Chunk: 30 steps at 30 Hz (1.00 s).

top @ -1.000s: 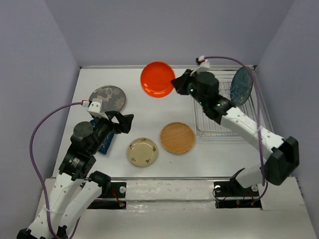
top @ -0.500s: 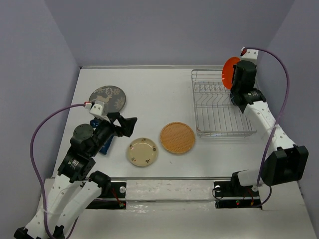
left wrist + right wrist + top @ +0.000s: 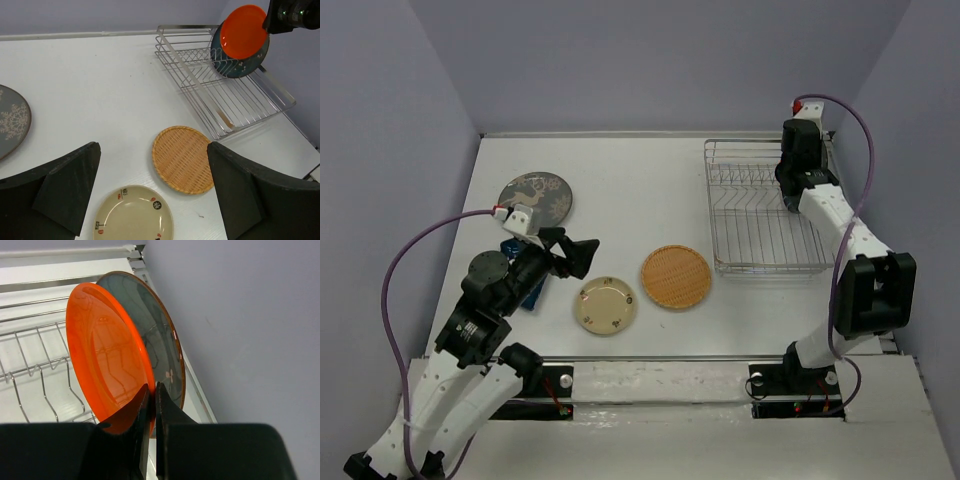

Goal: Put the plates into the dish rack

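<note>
My right gripper (image 3: 152, 390) is shut on the rim of the bright orange plate (image 3: 105, 365) and holds it upright in the silver wire dish rack (image 3: 30, 365), next to the upright dark teal plate (image 3: 150, 335). In the top view the right gripper (image 3: 796, 160) is over the rack's (image 3: 750, 230) far right end and hides both plates. My left gripper (image 3: 152, 145) is open and empty above the tan wicker plate (image 3: 182, 159) and the cream spotted plate (image 3: 133, 214). The dark grey deer plate (image 3: 535, 197) lies far left. The small dark blue plate (image 3: 528, 285) lies partly under my left arm.
The left wrist view shows the orange plate (image 3: 243, 31) leaning against the teal plate (image 3: 245, 65) at the rack's (image 3: 235, 107) far end. The rest of the rack's prongs hold nothing. Purple-grey walls close the table at the back and sides.
My right arm carried the orange plate from the far middle of the table to the rack's far right end and stood it beside the teal plate. My left gripper shifted slightly right.
</note>
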{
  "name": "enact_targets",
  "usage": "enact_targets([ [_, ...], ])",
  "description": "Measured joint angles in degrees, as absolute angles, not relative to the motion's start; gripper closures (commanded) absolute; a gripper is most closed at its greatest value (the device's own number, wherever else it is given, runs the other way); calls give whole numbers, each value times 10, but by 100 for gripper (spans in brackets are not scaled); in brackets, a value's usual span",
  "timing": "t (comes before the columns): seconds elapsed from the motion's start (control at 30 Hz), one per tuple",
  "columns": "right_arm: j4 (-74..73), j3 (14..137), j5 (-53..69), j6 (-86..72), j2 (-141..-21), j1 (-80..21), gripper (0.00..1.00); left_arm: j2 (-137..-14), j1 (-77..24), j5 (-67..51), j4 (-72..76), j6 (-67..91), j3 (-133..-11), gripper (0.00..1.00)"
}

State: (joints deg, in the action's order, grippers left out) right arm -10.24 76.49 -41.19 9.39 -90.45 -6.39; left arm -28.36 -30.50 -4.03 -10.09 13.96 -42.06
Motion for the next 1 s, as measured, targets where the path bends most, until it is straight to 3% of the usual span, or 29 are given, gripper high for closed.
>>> enact_targets([
  [0.73, -81, 761, -402, 120, -967, -34, 93, -288, -331, -38, -101, 138, -420, 1],
  [0.83, -82, 753, -390, 114, -973, -34, 82, -288, -331, -38, -101, 138, -420, 1],
  [0.93, -82, 750, -386, 104, -978, -34, 64, -289, -331, -38, -101, 138, -420, 1],
  [0.97, -82, 750, -385, 103, -978, -34, 64, -291, -331, -38, -101, 138, -421, 1],
  [1.0, -82, 750, -385, 99, -978, -34, 56, -292, -331, -38, -101, 138, -421, 1],
])
